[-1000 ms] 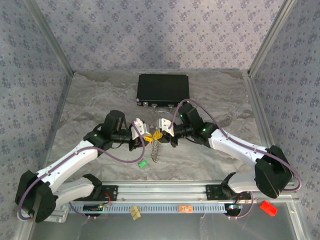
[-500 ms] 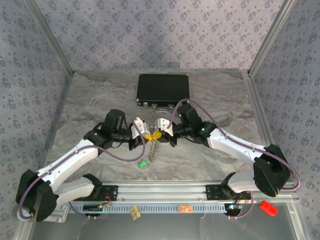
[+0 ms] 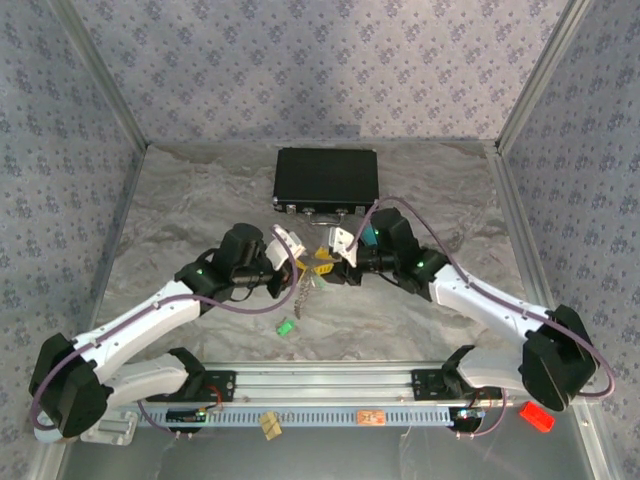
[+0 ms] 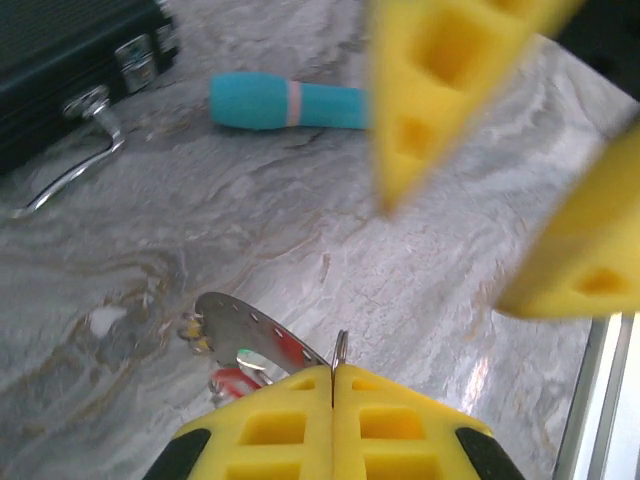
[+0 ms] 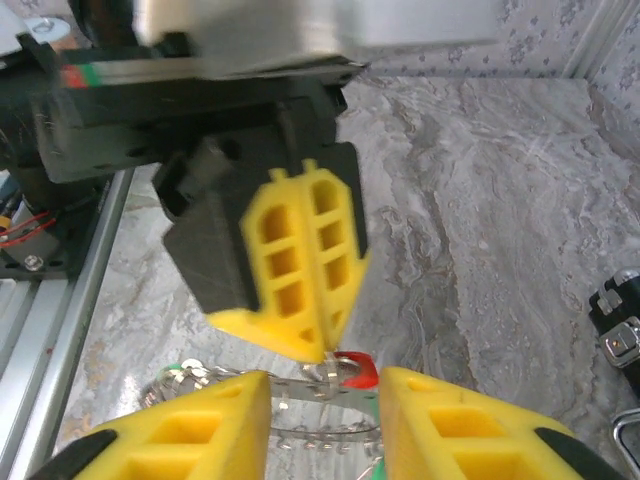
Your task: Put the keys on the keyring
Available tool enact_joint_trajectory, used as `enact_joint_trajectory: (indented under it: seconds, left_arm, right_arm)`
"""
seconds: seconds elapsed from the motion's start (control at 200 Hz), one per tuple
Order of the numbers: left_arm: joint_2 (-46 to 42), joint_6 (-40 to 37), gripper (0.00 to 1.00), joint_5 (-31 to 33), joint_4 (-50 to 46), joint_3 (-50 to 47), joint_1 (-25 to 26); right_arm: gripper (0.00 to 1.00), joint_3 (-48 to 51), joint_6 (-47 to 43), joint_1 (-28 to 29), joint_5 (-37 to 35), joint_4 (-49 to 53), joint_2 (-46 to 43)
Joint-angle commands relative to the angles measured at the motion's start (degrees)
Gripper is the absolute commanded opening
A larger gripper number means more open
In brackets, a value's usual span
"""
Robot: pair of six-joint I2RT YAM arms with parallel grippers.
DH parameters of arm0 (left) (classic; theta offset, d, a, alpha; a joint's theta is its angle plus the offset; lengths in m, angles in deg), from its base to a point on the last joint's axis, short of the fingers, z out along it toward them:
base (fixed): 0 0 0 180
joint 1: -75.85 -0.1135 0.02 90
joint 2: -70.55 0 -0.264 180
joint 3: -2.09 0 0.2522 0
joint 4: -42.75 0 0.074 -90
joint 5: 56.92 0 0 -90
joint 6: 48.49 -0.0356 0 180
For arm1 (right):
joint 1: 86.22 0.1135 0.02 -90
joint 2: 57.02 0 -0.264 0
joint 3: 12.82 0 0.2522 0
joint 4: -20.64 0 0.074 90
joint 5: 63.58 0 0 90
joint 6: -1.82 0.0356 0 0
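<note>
My left gripper (image 4: 333,372) is shut on the thin upper edge of the silvery keyring (image 4: 245,325), which hangs from it above the table. A red key (image 4: 235,380) dangles from the keyring (image 5: 320,415). My right gripper (image 5: 325,420) stands open just in front of the left one, one yellow finger on each side of the ring and the red key (image 5: 355,370), touching neither. From above, the left gripper (image 3: 303,268) and right gripper (image 3: 323,262) meet tip to tip, with the keyring (image 3: 303,295) hanging below them. A green key (image 3: 285,326) lies on the table nearer the arm bases.
A black case (image 3: 326,180) lies behind the grippers, its metal handle (image 4: 80,150) facing them. A teal pen-like cylinder (image 4: 285,102) lies beside the case. A red block (image 3: 535,415) sits off the table at the near right. The rail (image 3: 320,380) runs along the near edge.
The right gripper has opened and let go of the keyring. Both grippers have shifted a little right and toward the case, the left one now shut on the ring.
</note>
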Motion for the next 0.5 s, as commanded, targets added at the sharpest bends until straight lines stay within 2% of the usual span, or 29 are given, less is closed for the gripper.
enact_joint_trajectory:
  seconds: [0.0, 0.17, 0.265, 0.395, 0.495]
  left_arm:
    - [0.87, 17.74, 0.0, 11.65, -3.7, 6.68, 0.49]
    - [5.86, 30.99, 0.0, 13.74, -14.33, 14.59, 0.53]
    - [7.43, 39.08, 0.0, 13.48, -15.87, 16.21, 0.47]
    - [9.37, 50.63, 0.0, 12.53, -18.0, 17.97, 0.52]
    - [10.53, 59.05, 0.0, 11.83, -21.04, 19.49, 0.25]
  right_arm:
    - [0.31, 1.63, 3.21, 3.01, -1.66, -0.39, -3.14]
    - [0.23, 4.03, 8.15, 10.19, -7.55, -6.46, -3.73]
    - [0.21, 6.51, 13.0, 13.57, -16.32, -14.9, -2.44]
    - [0.2, 8.71, 19.01, 15.46, -27.49, -23.08, 1.44]
    - [0.24, 9.67, 21.48, 15.46, -30.97, -26.41, 4.76]
